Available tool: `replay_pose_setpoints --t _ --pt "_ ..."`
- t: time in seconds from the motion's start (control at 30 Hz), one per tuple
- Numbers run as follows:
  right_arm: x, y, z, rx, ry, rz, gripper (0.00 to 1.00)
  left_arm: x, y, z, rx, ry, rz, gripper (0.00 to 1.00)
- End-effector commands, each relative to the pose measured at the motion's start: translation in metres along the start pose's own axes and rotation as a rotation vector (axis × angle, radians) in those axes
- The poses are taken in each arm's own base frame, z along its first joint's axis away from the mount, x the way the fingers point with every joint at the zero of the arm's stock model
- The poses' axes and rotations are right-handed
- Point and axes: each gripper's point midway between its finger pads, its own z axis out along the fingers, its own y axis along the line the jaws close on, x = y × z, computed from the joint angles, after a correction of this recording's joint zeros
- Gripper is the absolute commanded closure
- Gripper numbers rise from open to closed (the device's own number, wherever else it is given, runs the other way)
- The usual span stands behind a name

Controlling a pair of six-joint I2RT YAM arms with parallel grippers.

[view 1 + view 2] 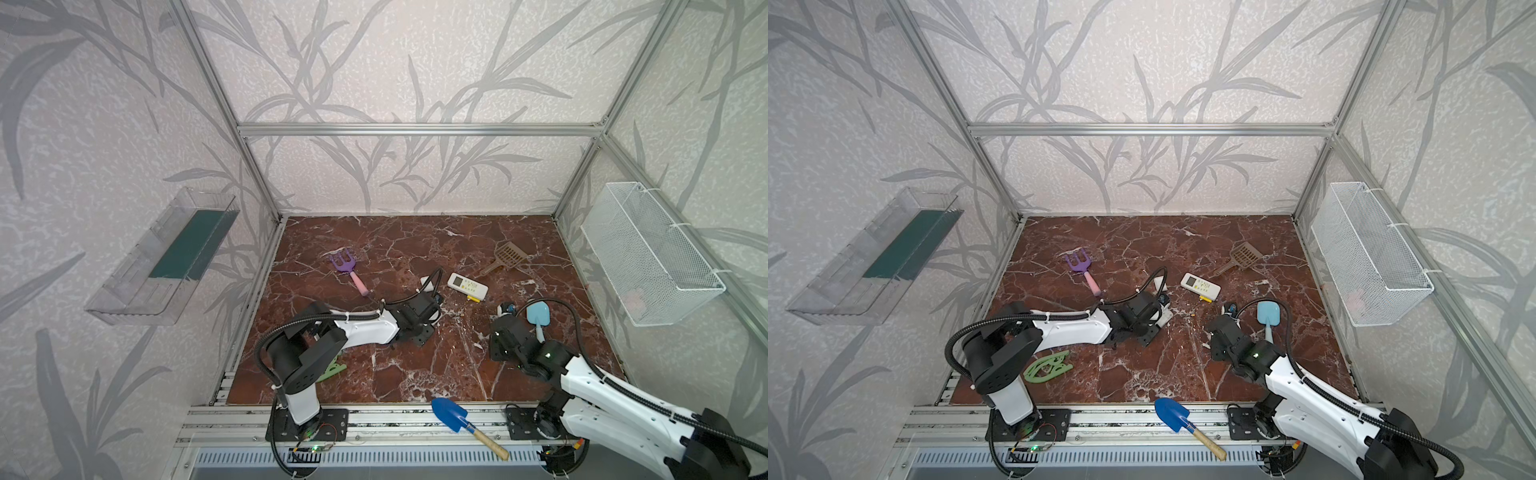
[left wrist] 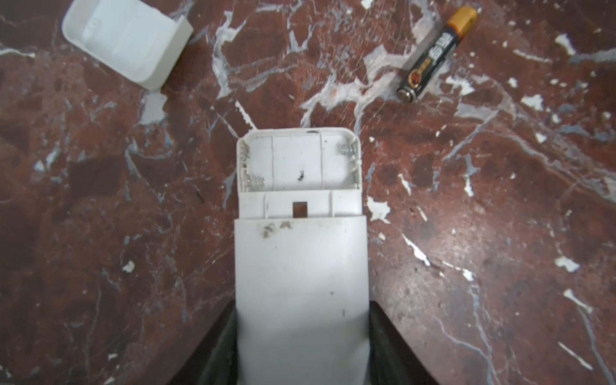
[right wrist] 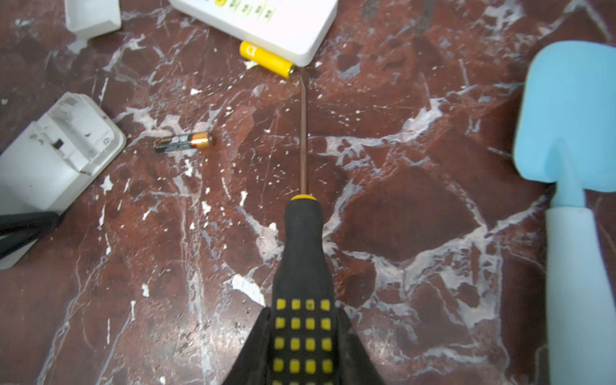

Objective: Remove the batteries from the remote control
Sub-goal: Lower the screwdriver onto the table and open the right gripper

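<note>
The left gripper (image 2: 301, 333) is clenched across the body of a white remote (image 2: 300, 266), which lies back side up. Its battery bay (image 2: 298, 160) stands open and bare, with springs showing and no cell inside. Just past that open end, on the side toward the right arm, a black-and-gold battery (image 2: 436, 55) lies loose on the marble table (image 2: 100, 200), its long axis slanting away from the held remote. Off the other corner sits the white bay cover (image 2: 126, 40).

Farther from the held remote, the right gripper (image 3: 303, 350) grasps the black-and-yellow handle of a screwdriver (image 3: 301, 260), whose shaft runs straight ahead of the jaws. Its tip ends right at one end of a yellow battery (image 3: 266, 60); I cannot tell if the two touch. That battery lies roughly crosswise to the shaft, tucked along the edge of a second remote (image 3: 266, 23), which is face up and farthest from the held one.

The right arm is much the nearer to this cell. I judge the tip is placed to slide it endwise along that edge, not to roll it clear
</note>
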Motion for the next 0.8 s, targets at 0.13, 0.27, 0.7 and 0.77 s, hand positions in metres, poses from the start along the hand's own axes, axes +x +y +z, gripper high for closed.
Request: replay_pose_setpoints --t 0.13,0.27,0.7,0.77 --pt "-0.004 -0.013 0.003 0.032 -0.028 0.06 1.0 -0.019 0.004 0.009 0.012 0.005 0.056 0.55" --pt "0.003 -0.016 0.015 0.044 -0.01 0.084 1.0 -0.021 0.011 0.015 0.03 0.015 0.034 0.54" --pt "0.033 -0.008 0.048 0.052 0.129 0.115 0.9 -0.024 0.013 0.022 0.086 0.01 0.027 0.31" --pt "0.034 -0.009 0.05 0.054 0.127 0.119 0.84 -0.024 0.013 0.02 0.088 0.007 0.03 0.08"
